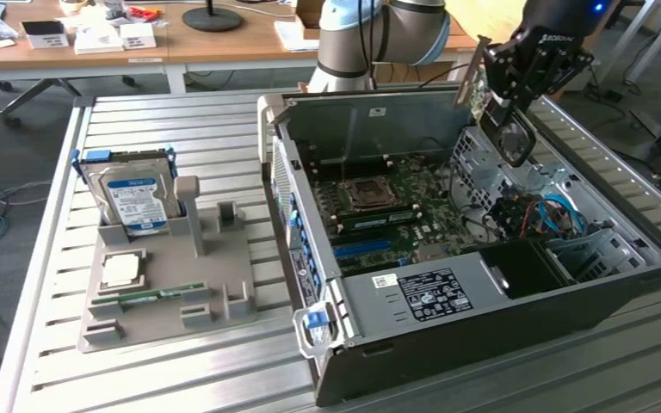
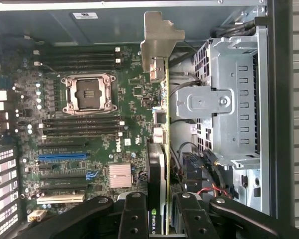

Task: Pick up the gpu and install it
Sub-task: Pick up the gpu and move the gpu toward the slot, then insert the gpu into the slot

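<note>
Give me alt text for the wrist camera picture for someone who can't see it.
The fingers grip the gpu edge-on, its silvery bracket pointing away from the camera, over an open computer case. Beneath lie the motherboard with an empty processor socket and a drive cage.

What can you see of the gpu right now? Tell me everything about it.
The gpu is a thin green circuit board seen edge-on. It has a silvery metal bracket at its far end and a black cooler block with a green logo near the hand. The hand's fingers clamp it from both sides. It hangs on edge over the open computer case, above the motherboard, not seated in any slot. Nothing else appears to touch it.
</note>
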